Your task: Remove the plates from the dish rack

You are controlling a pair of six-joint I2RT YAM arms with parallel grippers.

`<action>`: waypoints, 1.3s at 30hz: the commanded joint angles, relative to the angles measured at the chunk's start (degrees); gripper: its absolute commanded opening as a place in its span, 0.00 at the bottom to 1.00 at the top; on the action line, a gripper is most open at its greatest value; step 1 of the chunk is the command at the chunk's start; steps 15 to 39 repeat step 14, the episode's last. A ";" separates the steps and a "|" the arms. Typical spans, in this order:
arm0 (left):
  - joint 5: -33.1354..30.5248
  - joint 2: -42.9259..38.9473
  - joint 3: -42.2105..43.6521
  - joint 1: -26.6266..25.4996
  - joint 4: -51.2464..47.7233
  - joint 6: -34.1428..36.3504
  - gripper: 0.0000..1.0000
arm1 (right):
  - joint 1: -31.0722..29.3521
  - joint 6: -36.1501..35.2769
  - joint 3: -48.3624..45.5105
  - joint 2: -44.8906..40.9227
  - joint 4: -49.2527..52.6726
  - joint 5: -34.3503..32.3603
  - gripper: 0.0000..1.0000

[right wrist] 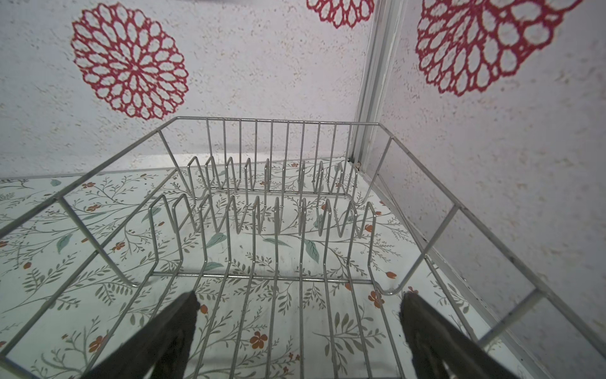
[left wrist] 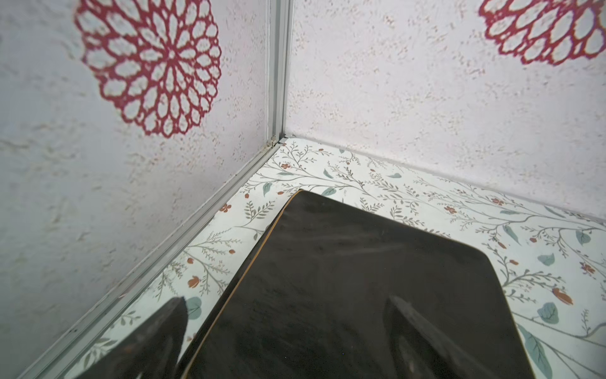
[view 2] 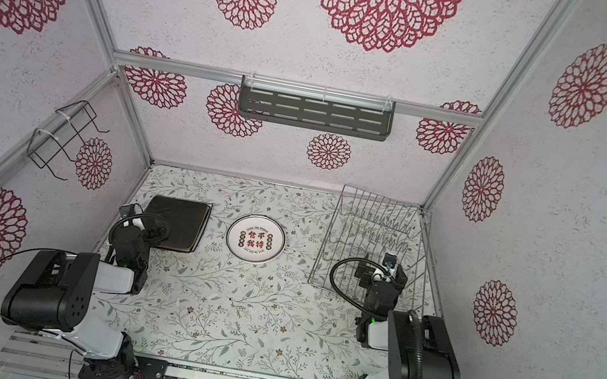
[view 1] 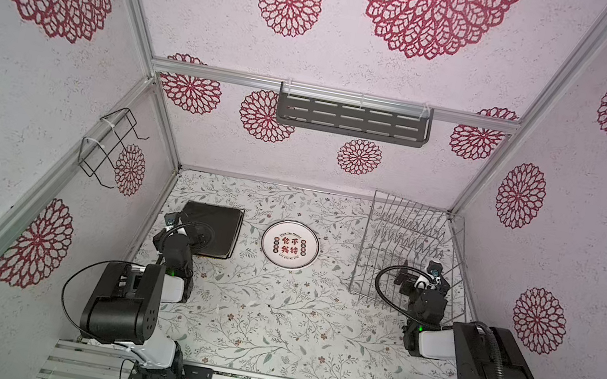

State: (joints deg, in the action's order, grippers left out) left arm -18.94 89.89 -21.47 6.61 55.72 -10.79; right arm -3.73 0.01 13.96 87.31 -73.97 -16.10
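The silver wire dish rack stands at the back right corner. No plate shows between its prongs. My right gripper hangs open over the rack's near grid base, with only wire and table between its fingers. A black square plate lies flat at the left; a thin tan line runs along its edge. My left gripper is open above its near left edge, one finger over the plate and one over the table. A round white plate with red characters lies flat mid-table.
A dark grey slotted shelf hangs on the back wall and a black wire bracket on the left wall. The black plate lies close to the left wall. The rack sits against the right wall and its corner post.
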 commanded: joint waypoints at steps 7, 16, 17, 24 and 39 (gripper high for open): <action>-2.15 -0.33 -0.94 -0.46 -0.53 0.94 0.97 | 0.40 0.81 0.02 0.85 3.67 -1.12 0.99; -1.93 -0.39 -0.57 -0.50 -0.29 1.09 0.97 | 0.29 0.96 -0.07 0.93 3.49 -1.83 0.99; -1.93 -0.39 -0.57 -0.50 -0.29 1.09 0.97 | 0.29 0.96 -0.07 0.93 3.49 -1.83 0.99; -1.93 -0.39 -0.57 -0.50 -0.29 1.09 0.97 | 0.29 0.96 -0.07 0.93 3.49 -1.83 0.99; -1.93 -0.39 -0.57 -0.50 -0.29 1.09 0.97 | 0.29 0.96 -0.07 0.93 3.49 -1.83 0.99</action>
